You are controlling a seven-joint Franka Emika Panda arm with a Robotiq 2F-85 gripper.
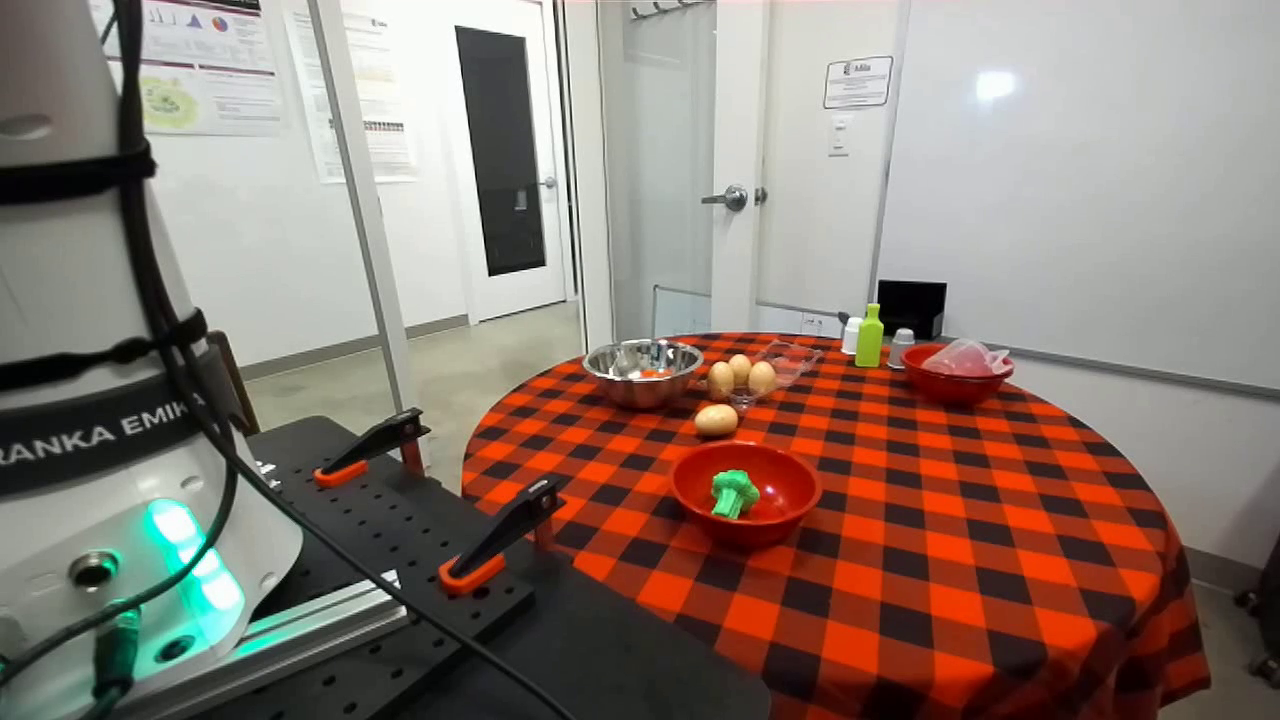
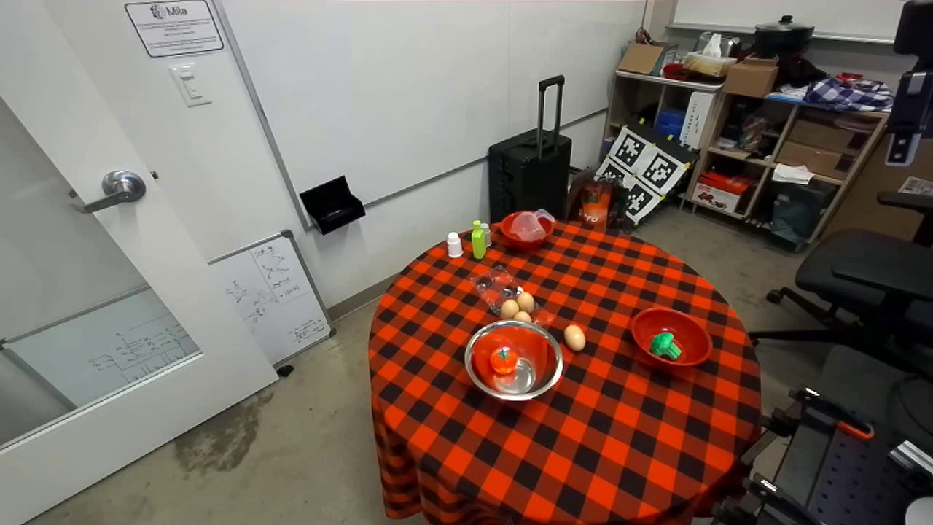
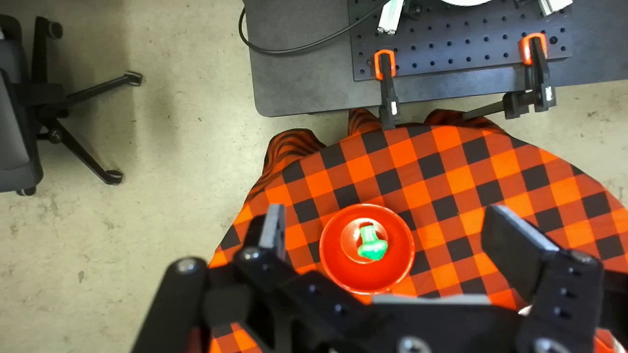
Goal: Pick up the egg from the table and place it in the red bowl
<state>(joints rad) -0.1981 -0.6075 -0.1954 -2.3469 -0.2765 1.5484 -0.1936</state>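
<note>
The egg (image 1: pixel 716 420) is a single tan egg lying on the checkered table, between the steel bowl and the near red bowl. It also shows in an exterior view (image 2: pixel 574 337). The red bowl (image 1: pixel 790 485) holds a green toy broccoli (image 1: pixel 735 494); this bowl also shows in an exterior view (image 2: pixel 691 334) and in the wrist view (image 3: pixel 363 278). My gripper (image 3: pixel 385 215) is open and empty, high above the table (image 3: pixel 441 196), with the red bowl below between its fingers. Part of the gripper shows at the upper right edge of an exterior view (image 2: pixel 904 149). The egg is not identifiable in the wrist view.
A steel bowl (image 2: pixel 552 368) with a toy tomato (image 2: pixel 504 359) stands beside the egg. Several eggs (image 2: pixel 510 309) sit in a clear carton (image 2: pixel 496 283). Bottles (image 2: pixel 478 240) and another red bowl (image 2: pixel 516 241) stand farther off. Clamps (image 3: pixel 388 93) line the robot's bench.
</note>
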